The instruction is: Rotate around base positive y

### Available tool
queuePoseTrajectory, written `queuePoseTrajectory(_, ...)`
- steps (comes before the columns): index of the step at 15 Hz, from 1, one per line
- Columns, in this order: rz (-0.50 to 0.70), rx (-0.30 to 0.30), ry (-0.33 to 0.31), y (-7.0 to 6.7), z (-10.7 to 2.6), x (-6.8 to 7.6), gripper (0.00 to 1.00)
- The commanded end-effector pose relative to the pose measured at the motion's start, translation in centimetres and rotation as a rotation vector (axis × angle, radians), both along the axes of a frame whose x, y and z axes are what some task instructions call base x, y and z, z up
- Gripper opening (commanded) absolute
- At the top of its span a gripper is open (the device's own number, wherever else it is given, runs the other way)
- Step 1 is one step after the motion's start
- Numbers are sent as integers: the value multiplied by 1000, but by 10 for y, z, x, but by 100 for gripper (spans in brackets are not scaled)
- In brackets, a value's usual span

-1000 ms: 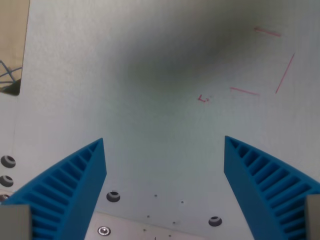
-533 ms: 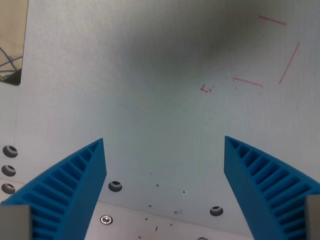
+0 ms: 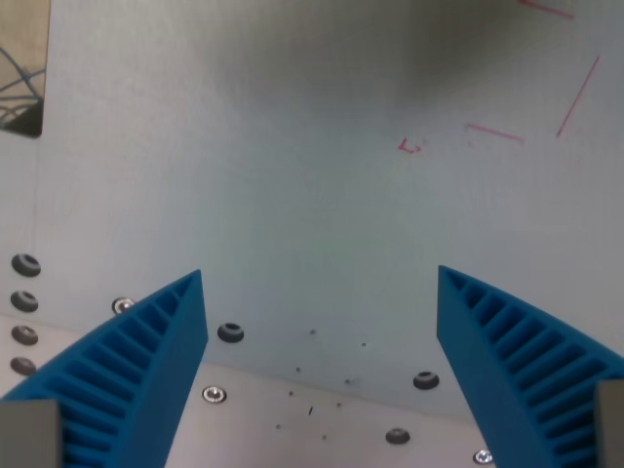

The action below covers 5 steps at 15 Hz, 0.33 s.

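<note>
My gripper [image 3: 322, 292] is open and empty, with its two blue ribbed fingers [image 3: 146, 370] at the bottom corners of the wrist view. It hangs over a pale grey-white table surface [image 3: 292, 195]. No loose object lies between or near the fingers. Thin red pen marks [image 3: 492, 132] are drawn on the surface at the upper right.
A lighter plate [image 3: 331, 419] with several screws and bolt holes [image 3: 230, 332] runs along the bottom of the view. More bolt holes [image 3: 24, 265] line the left side. A gap at the top left [image 3: 21, 68] shows a tan floor and blue cables.
The whole scene has slid upward in the view, so the camera has moved. More of the screwed plate shows at the bottom. The fingers keep the same opening.
</note>
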<state>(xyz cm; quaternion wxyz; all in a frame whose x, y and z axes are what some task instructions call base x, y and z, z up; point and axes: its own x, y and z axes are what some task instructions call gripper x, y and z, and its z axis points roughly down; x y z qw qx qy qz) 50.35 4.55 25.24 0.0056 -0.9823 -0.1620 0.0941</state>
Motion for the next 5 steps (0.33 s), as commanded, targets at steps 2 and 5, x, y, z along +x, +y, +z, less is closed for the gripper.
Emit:
queuePoseTrajectory(2,0,15,246,1,5,9,100)
queuePoseTrajectory(5,0,15,281,1,5,9,100)
